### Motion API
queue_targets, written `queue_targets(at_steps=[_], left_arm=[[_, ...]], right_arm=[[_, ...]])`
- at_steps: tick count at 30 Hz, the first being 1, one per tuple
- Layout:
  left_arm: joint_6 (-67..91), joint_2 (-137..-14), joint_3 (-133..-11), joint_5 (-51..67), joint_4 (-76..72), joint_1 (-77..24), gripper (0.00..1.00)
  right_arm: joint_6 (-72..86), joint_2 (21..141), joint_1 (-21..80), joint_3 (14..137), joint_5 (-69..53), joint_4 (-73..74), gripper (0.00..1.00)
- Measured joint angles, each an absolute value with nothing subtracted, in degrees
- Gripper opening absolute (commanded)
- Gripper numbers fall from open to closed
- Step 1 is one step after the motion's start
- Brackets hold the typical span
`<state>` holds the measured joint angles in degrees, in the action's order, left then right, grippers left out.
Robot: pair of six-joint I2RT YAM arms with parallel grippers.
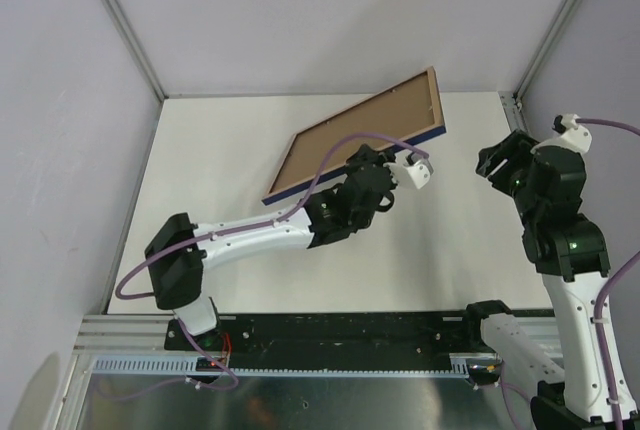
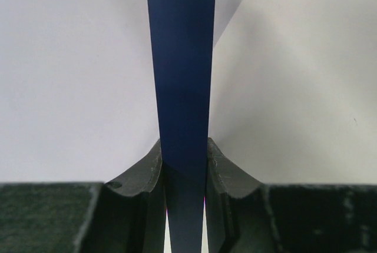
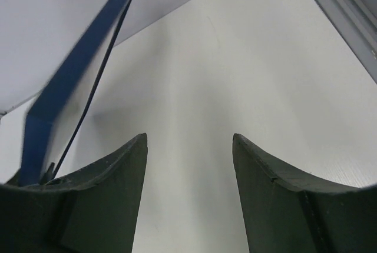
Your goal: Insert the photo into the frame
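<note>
While clamped on one navy rail of the frame [image 1: 355, 135], best to hold the left gripper [image 1: 378, 158] steady and level. Jaws pinching that thin rail from both sides, seen edge-on at the left wrist. Frame aloft over the far middle of the table [image 1: 230, 250], tilted, brown back toward the overhead camera, navy edge showing along its near side. Single-edge hold on a large flat thing: judged likely to swing or twist, so slow wrist moves only; wiser to lay it flat, back up, before any loading. Right gripper [image 1: 497, 162] off to the right of the frame, apart from it, jaws spread with nothing between. Free to steady the opposite rail. No sight of the photo in any view; whereabouts not to be told. Back wall [image 1: 610, 50] close by the frame's far corner; little swing room there.
</note>
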<state>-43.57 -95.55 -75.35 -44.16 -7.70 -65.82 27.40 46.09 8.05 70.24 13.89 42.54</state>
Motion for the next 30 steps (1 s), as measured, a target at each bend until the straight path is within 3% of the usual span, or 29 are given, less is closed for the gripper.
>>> queue_targets(at_steps=[15,30], left_arm=[[-37.1,-95.7,-96.2,-38.7,2.8,-61.4,0.0],[-10.3,-95.7,-106.7,-19.5,20.4,-52.7,0.0]], right_arm=[[28.1,49.4,7.9,70.3,14.5,42.6,0.64],[28.1,52.0,7.7,68.1,12.3,42.6,0.63]])
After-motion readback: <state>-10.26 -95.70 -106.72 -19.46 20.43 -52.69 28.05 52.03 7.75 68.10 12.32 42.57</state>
